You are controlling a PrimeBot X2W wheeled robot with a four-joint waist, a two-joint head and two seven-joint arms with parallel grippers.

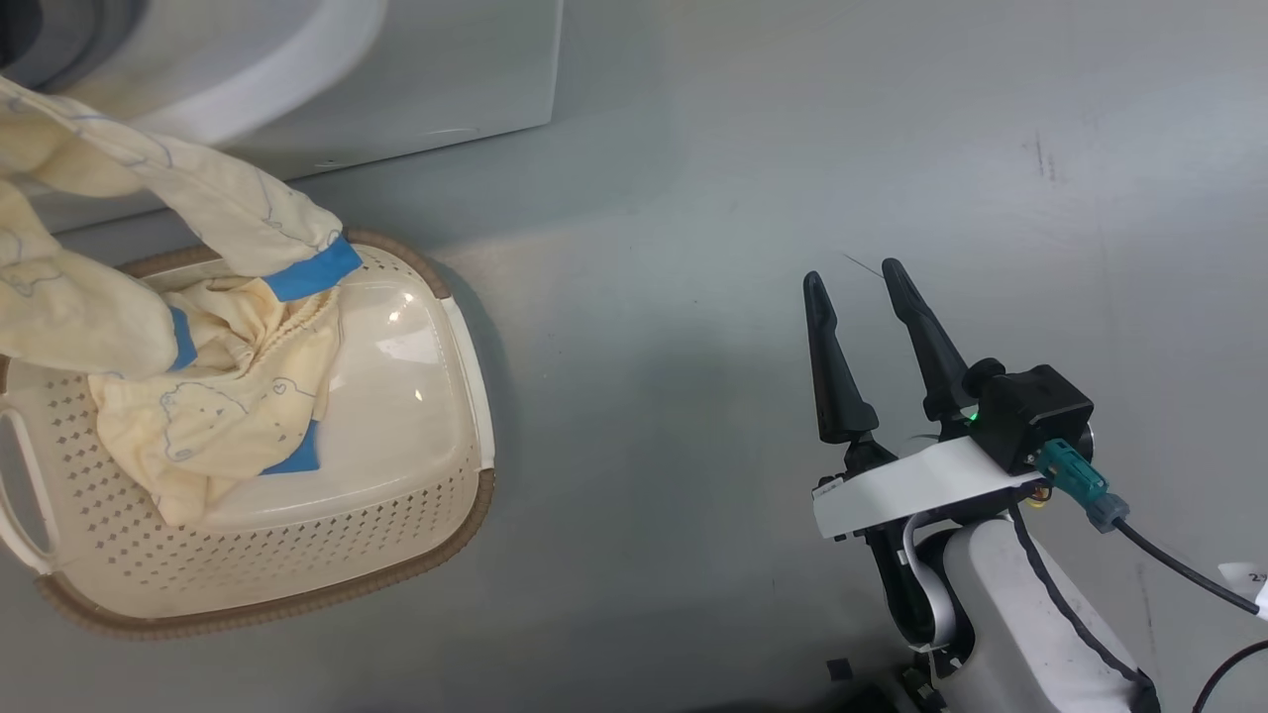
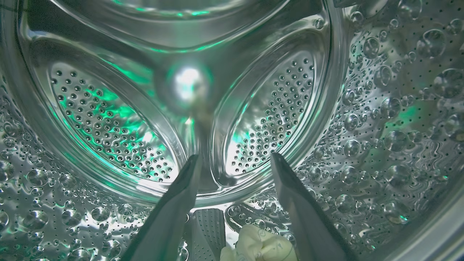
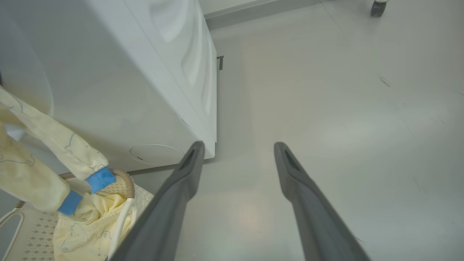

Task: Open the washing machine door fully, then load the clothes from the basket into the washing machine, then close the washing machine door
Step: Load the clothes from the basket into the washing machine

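Clothes [image 1: 213, 426], soft pale yellow cloth printed with thin bear outlines and edged in bright blue, sit at 9 o'clock in the head view. One bunch lies in the cream perforated plastic basket [image 1: 416, 555] with its brown woven-look rim. Two sleeve-like lengths run up toward 10 o'clock, to the mouth of the big white washing machine [image 1: 446, 69]. Inside its perforated steel drum [image 2: 108, 116] the left hand [image 2: 235, 156] is spread wide with nothing between its fingertips, and a pale yellow fold lies at 6 o'clock beneath it. The garments look light and limp, likely to trail and catch on the rim. A pinch on a bunched fold near a blue cuff should hold best. At 4 o'clock the right hand [image 1: 854, 275] hangs open over the grey floor [image 1: 693, 297].
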